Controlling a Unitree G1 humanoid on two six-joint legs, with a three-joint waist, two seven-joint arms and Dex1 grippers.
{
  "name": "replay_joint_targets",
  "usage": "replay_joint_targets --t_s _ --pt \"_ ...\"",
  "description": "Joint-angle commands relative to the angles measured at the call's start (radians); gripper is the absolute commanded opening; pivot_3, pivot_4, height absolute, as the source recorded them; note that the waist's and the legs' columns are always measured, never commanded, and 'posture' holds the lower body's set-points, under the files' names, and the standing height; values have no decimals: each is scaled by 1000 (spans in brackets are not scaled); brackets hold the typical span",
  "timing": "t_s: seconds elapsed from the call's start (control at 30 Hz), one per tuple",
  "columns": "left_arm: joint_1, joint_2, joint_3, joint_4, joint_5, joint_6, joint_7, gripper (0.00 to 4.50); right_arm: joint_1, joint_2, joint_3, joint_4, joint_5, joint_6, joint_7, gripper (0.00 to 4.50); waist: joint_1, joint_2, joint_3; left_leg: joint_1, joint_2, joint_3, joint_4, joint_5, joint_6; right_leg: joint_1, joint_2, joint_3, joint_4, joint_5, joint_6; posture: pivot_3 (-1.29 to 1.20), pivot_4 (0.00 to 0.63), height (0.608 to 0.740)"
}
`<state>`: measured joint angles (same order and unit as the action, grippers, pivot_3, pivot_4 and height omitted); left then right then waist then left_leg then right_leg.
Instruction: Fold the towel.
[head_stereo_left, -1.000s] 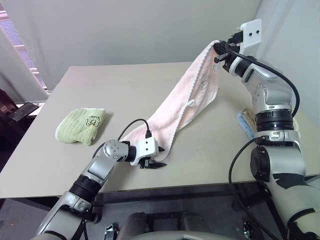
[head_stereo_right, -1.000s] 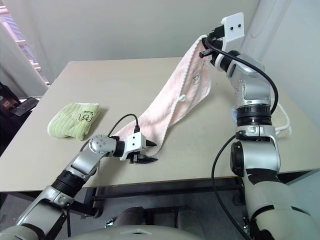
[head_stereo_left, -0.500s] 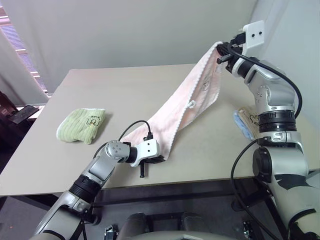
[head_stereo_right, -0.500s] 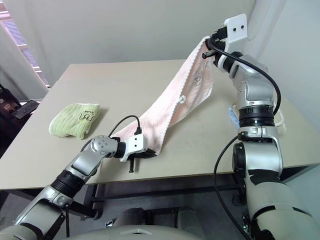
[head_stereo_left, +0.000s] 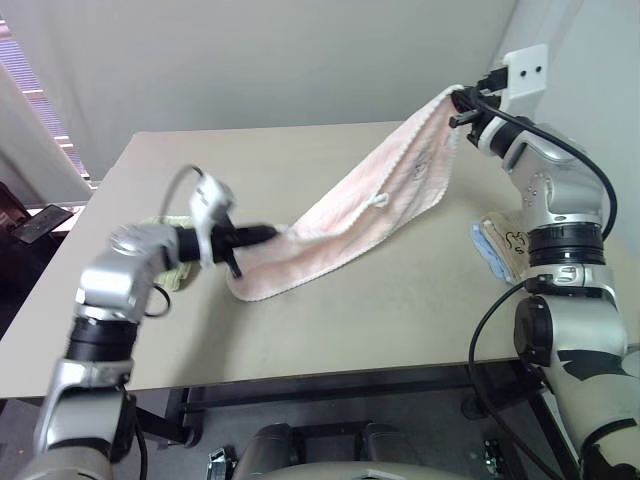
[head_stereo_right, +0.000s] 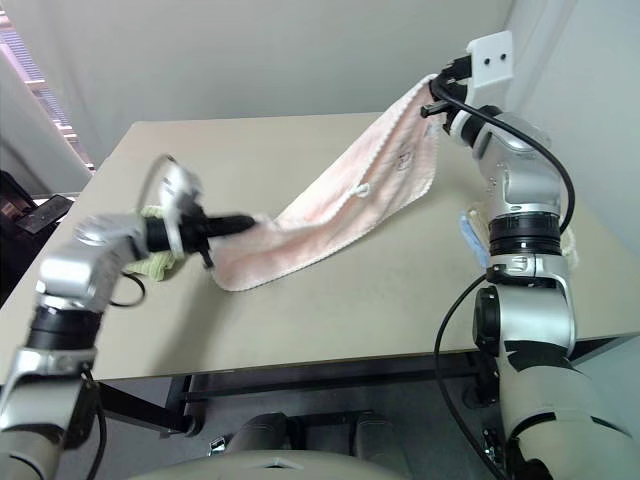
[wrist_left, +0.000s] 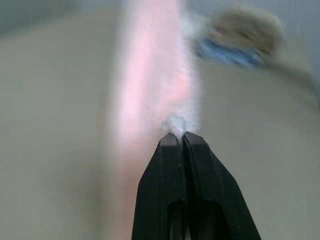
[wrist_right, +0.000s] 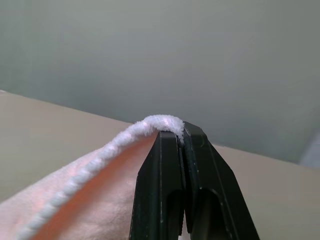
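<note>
The pale pink towel (head_stereo_left: 350, 215) with white trim hangs stretched between my two grippers above the beige table (head_stereo_left: 400, 310). Its middle hangs well above the tabletop. My left gripper (head_stereo_left: 268, 233) is shut on the towel's near corner, raised off the table at the left. In the left wrist view its fingers (wrist_left: 197, 165) pinch the white trim. My right gripper (head_stereo_left: 458, 102) is held high at the far right, shut on the towel's opposite corner. The right wrist view shows its fingers (wrist_right: 200, 170) clamped over the trim. A small loop (head_stereo_left: 381, 203) dangles from the towel's middle.
A folded light-green towel (head_stereo_right: 150, 266) lies on the table's left side, mostly behind my left arm. A folded beige and blue cloth (head_stereo_left: 500, 245) sits at the table's right edge beside my right arm. A dark object (head_stereo_left: 35, 224) lies off the table at the left.
My left gripper closed on the towel's lower corner at the table's front edge, then lifted it up and to the left. The right gripper shifted slightly right, still holding its corner.
</note>
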<state>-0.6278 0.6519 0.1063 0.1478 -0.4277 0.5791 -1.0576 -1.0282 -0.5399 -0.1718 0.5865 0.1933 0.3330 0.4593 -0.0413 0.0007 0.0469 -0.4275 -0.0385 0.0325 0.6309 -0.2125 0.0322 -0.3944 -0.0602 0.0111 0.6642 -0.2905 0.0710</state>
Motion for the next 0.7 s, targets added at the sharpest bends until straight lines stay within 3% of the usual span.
replay_joint_targets --t_s 0.03,0.2,0.4,0.5,0.7 --pt "-130 4 69 220 27 -94 84 13 -1 -35 -35 15 -3 -36 -16 0 1 0 0 0 0 0 0 0 0 0 0 0 0 0 0 0 0 730" --pt "-376 -46 73 654 116 -335 192 13 -35 -43 -46 136 -13 -114 -48 0 5 -1 0 0 0 1 1 0 0 1 0 -1 1 0 1 0 0 730" --pt "-600 -116 68 1024 215 -591 320 13 -145 -24 -44 398 -44 -257 -106 0 2 -2 1 0 0 2 1 0 1 0 0 -1 1 3 5 0 0 730" --pt "-688 -143 81 1130 258 -670 457 13 -209 -16 -51 546 -59 -350 -158 0 0 -2 1 -1 0 3 -1 1 1 -2 0 -1 1 3 6 0 0 730" --pt "-723 -157 99 1182 295 -738 506 13 -261 -9 -67 661 -56 -443 -160 0 -2 -2 1 -1 0 3 -3 0 1 -4 0 -1 1 3 8 0 0 730"
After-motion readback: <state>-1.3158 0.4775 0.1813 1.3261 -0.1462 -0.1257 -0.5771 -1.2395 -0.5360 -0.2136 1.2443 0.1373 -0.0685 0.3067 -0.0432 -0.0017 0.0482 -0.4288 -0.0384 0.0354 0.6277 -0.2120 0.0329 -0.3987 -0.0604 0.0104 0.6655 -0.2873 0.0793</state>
